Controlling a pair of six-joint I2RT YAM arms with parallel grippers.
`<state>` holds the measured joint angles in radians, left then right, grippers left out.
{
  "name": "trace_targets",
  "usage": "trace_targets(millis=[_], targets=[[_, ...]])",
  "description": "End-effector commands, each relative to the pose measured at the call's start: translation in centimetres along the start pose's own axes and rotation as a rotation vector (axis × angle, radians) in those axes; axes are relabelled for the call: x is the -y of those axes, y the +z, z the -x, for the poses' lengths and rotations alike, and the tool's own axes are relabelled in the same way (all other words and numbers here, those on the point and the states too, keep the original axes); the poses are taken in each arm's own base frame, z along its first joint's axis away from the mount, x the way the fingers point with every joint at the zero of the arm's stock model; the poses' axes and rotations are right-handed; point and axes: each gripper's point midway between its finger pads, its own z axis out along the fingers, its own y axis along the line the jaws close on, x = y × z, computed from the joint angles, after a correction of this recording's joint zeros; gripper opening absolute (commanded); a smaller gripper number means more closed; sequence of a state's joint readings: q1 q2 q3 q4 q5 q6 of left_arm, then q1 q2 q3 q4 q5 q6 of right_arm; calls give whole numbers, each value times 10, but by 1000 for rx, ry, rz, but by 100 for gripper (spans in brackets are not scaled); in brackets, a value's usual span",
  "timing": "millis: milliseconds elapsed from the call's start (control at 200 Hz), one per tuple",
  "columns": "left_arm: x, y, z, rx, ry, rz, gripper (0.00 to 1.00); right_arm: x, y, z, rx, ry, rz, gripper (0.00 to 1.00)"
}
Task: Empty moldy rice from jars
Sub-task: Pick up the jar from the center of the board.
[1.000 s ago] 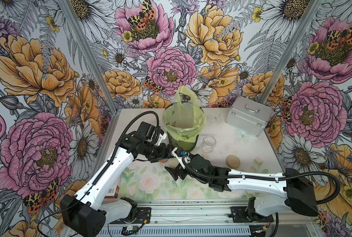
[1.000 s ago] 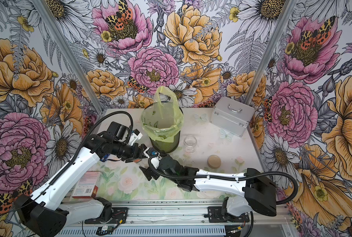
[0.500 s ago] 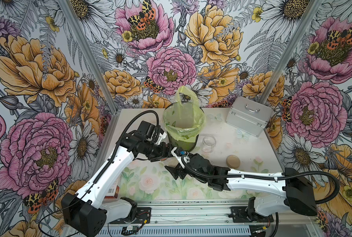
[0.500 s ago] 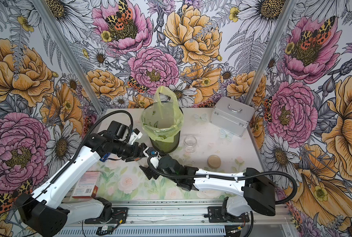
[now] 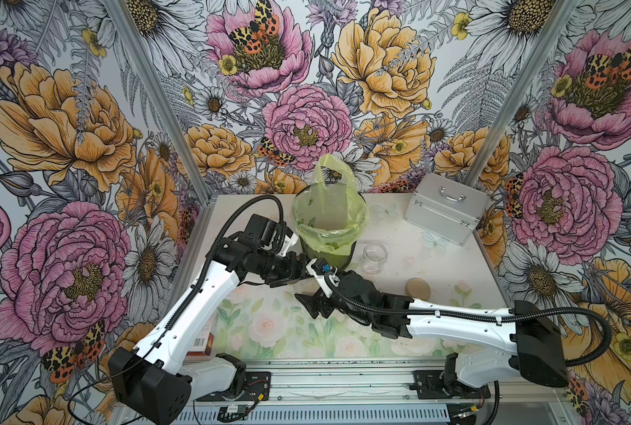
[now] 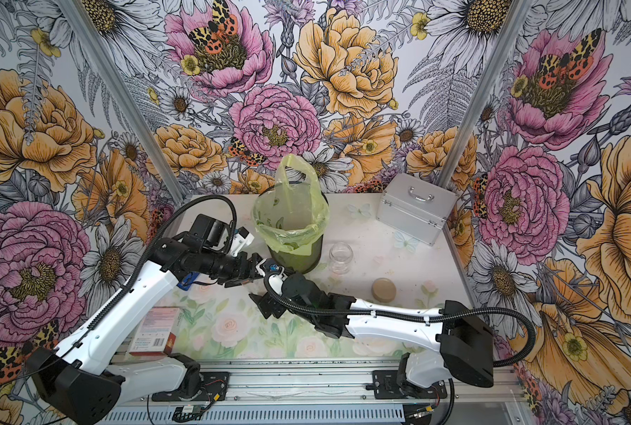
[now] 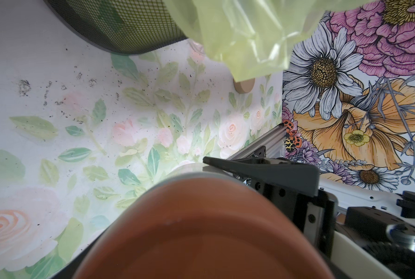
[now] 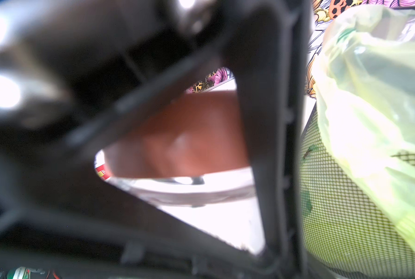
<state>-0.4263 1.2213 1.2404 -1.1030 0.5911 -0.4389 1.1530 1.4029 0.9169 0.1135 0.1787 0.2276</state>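
Jar (image 8: pixel 184 190) held in left claw (image 5: pixel 295 274); right claw (image 5: pixel 308 290) clamped wide on its orange lid (image 7: pixel 201 229); bin (image 7: pixel 121 26) just beyond both claws.

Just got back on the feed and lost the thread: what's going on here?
The two arms meet in front of the bin. The left gripper seems to hold a jar, and the right gripper's jaws look closed around its orange lid, which is on. A second jar stands open beside the bin and looks empty, with its beige lid lying nearby.
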Motion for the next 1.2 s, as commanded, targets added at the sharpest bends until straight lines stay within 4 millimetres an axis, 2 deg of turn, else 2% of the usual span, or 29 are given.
trace_targets(millis=[0,240,450,690,741,816,886,956,1196], targets=[[30,-11,10,36,56,-110,46,1,-9,50,139,75,3,16],[30,-12,13,40,58,-109,60,2,-11,50,130,62,2,16],[30,-12,14,40,59,-109,63,1,-11,48,125,58,10,16],[30,-12,17,45,61,-106,69,-1,-12,48,122,44,22,12],[30,-12,17,47,61,-104,73,-1,-12,49,123,43,23,12],[29,-12,19,50,61,-97,84,-2,-13,48,123,38,23,11],[29,-12,20,56,63,-95,88,-2,-13,49,126,33,25,11],[28,-12,22,63,59,-88,98,-2,-14,49,125,29,28,10],[25,-14,27,81,51,-80,99,-1,-18,50,131,30,26,9]])
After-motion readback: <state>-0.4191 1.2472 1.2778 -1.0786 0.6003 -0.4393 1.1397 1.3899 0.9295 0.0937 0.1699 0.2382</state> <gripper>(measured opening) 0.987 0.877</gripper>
